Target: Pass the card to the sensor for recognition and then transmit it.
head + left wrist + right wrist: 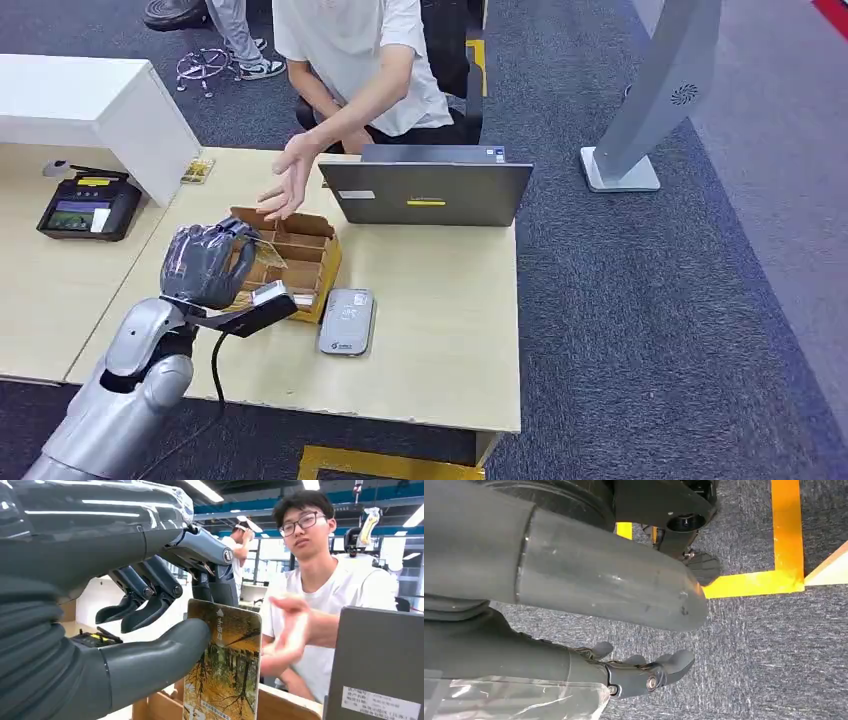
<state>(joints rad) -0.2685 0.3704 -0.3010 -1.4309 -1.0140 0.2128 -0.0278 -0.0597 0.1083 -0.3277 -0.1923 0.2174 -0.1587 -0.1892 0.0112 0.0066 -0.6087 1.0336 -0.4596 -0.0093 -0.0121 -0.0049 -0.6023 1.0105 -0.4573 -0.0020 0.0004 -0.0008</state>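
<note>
The left hand [205, 265] is pinching the card [223, 662] upright between thumb and fingers, holding it above the cardboard divider box [300, 258] on the tabletop [440, 330]. A person's open hand [288, 180] is reaching in just beyond it (palm turned sideways). The right hand [644, 672] is hanging over grey carpet [764, 660], holding nothing, its fingers loosely apart.

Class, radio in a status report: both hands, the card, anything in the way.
Left hand holds card upright. Right hand hangs, holding nothing. Person's hand over cardboard box.
</note>
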